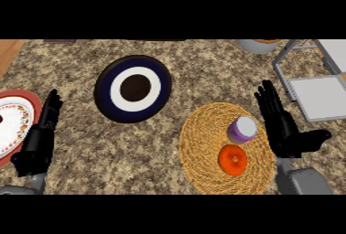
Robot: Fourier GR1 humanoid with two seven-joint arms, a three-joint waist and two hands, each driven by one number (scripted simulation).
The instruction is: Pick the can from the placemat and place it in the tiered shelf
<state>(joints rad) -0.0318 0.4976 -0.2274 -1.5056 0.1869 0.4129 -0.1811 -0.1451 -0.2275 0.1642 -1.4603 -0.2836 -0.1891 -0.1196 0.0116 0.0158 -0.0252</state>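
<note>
Your can (243, 129): purple, pale top, upright on the woven placemat (202, 141) near the counter's front right, sharing it with an orange ring (232, 160). Right hand (280, 130) straight-fingered just beside it. Tiered shelf (317, 96) at the right edge. Left hand (39, 139) relaxed at the left edge.

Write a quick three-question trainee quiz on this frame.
1. True or false: the can stands on the placemat.
2. Pick one. The right hand is: A) curled round the can; B) open beside the can, fingers straight; C) curled shut, holding nothing.
3. Fill in: the round item that shares the placemat, nearer the robot than the can, is coloured ____.

Key: 1 true; 2 B; 3 orange.
</note>
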